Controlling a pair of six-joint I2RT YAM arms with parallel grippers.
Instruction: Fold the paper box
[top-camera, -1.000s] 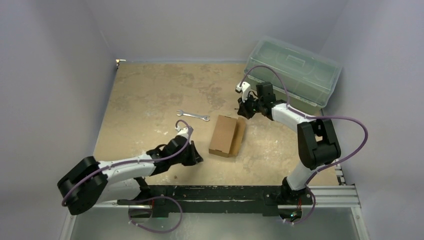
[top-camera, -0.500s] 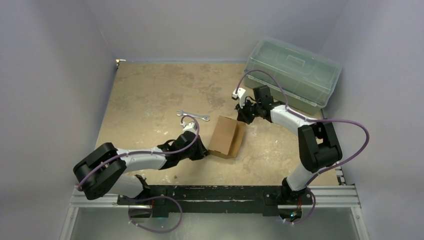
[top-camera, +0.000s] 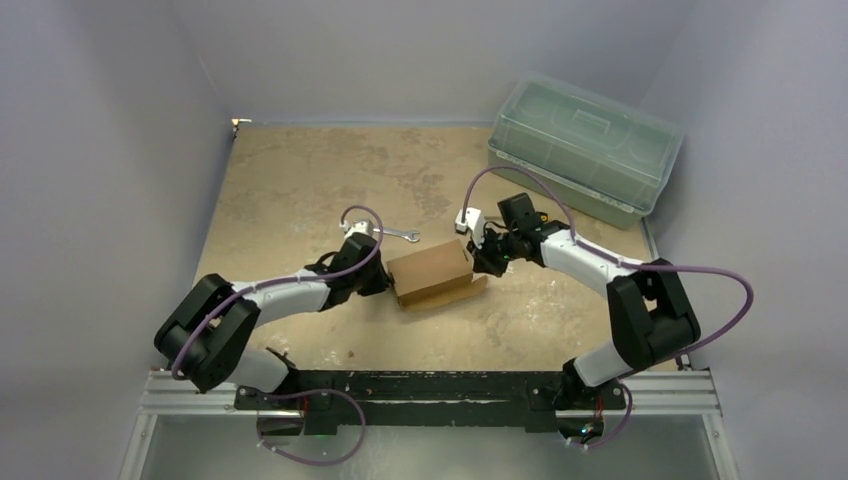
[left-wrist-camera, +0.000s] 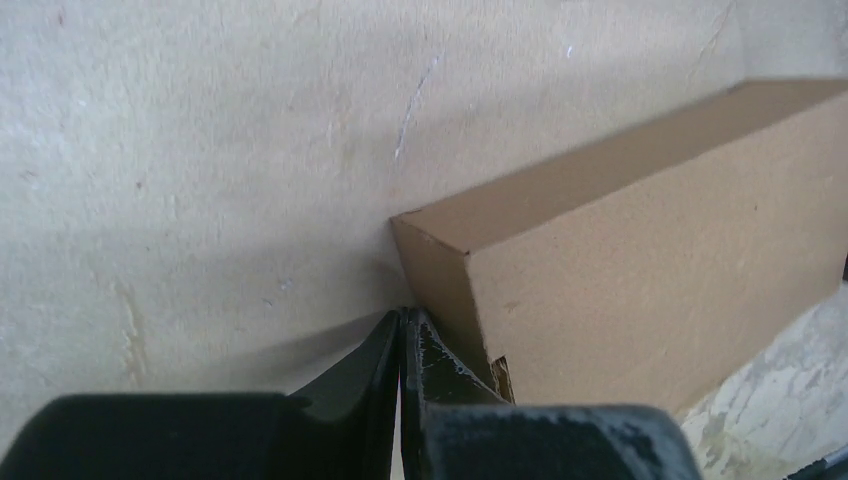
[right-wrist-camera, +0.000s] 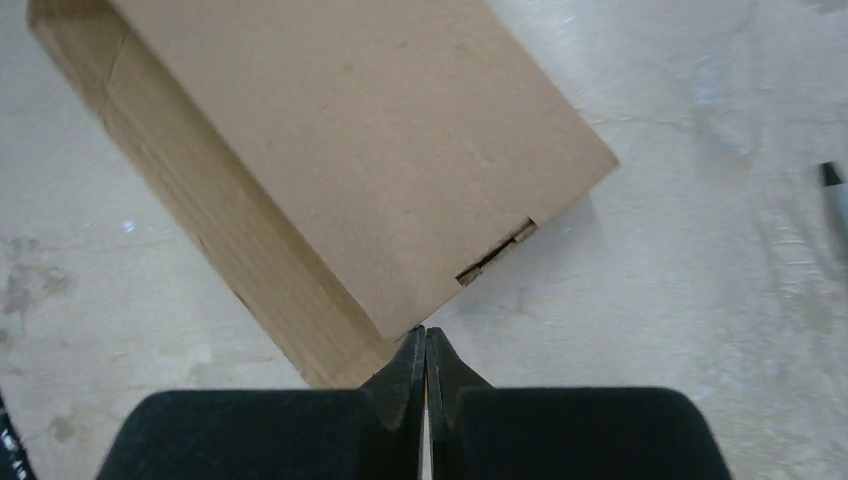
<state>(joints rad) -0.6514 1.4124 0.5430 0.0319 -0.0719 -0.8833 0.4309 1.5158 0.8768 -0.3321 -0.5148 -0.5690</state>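
Note:
The brown cardboard paper box (top-camera: 432, 270) lies in the middle of the table, long side running left to right, with an open flap (top-camera: 455, 294) along its near edge. My left gripper (top-camera: 385, 283) is shut and empty, its tips (left-wrist-camera: 405, 318) touching the box's left end (left-wrist-camera: 440, 290). My right gripper (top-camera: 478, 260) is shut and empty, its tips (right-wrist-camera: 425, 335) touching the box's right corner (right-wrist-camera: 395, 325). The box top shows in the right wrist view (right-wrist-camera: 350, 140) with a slot near its edge.
A large translucent green-tinted lidded bin (top-camera: 585, 145) stands at the back right. A silver wrench (top-camera: 400, 234) lies just behind the left gripper. The tabletop (top-camera: 300, 180) is worn tan board with walls at left and back.
The box has turned from lying front-to-back to lying left-to-right. My left gripper moved forward to its left end; my right gripper came down and left to its right corner.

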